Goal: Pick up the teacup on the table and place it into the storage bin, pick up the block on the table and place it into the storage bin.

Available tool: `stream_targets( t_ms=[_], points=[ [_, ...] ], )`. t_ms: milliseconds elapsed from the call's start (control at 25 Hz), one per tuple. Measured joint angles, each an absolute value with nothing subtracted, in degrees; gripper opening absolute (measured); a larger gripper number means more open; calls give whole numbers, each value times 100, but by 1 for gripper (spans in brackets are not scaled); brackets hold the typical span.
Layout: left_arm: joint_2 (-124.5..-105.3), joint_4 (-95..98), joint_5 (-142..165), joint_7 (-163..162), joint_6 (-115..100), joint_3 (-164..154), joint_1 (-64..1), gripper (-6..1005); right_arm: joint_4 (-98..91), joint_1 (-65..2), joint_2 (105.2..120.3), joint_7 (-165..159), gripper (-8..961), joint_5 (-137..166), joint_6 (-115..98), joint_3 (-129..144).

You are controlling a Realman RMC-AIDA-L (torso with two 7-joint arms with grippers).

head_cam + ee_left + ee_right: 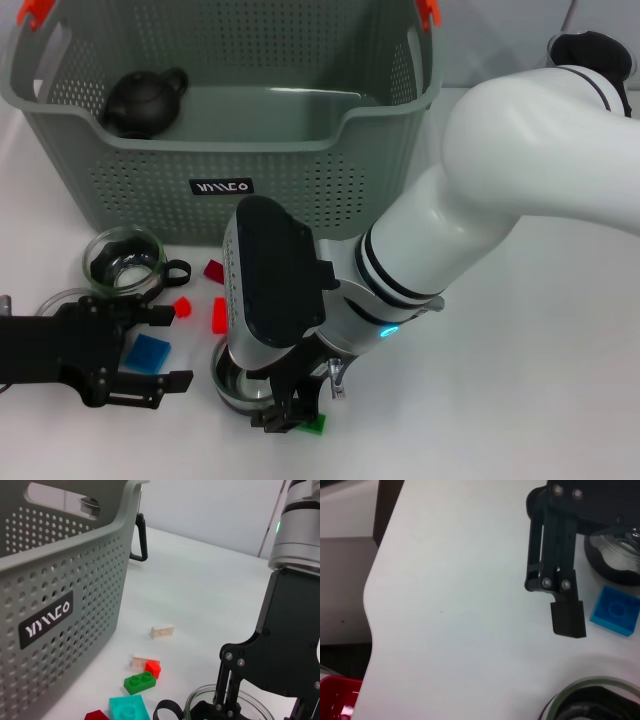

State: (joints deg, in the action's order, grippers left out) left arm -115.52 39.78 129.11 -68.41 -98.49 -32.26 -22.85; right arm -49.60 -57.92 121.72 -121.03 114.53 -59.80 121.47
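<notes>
Your right tool [285, 415] is low over a glass teacup [232, 382] beside the green block [316, 424]; its grip is hidden. Your left tool [165, 347] is released, straddling the blue block [147, 353] before the storage bin [290, 170].

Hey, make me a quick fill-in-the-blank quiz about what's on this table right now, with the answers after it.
1. The black teapot sits inside the ______.
2. The block between the left gripper's fingers is coloured ______.
3. The right gripper hangs low beside a ______ block at the table's near edge.
4. The clips on the storage bin's handles are ______.

Answers: storage bin; blue; green; orange
</notes>
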Motion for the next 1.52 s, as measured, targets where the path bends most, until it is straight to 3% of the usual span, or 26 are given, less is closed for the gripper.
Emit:
stream_targets(
  t_ms=[120, 320, 880, 1280, 1520],
  points=[
    [-11550, 3978, 12912, -6839, -9849, -3226, -2288, 875, -4939, -5792, 12172, -12102, 683, 11448, -5978, 12153],
    [-11549, 3978, 12912, -6832, -9845, -3225, -2295, 875, -4929, -5786, 12172, -12093, 503, 11447, -5944, 12169],
    [-11540, 3905, 12912, -6829, -9772, -3225, -2298, 875, -4831, -5783, 12164, -11868, 325, 11255, -5946, 12195],
    [-11540, 3902, 12911, -6829, -9773, -3226, -2303, 875, -4831, -5822, 12139, -11919, 102, 11256, -6115, 12173],
    [-11533, 3905, 12911, -6829, -9783, -3217, -2305, 876, -5181, -5705, 12070, -12150, 58, 11394, -6235, 12100]
  ],
)
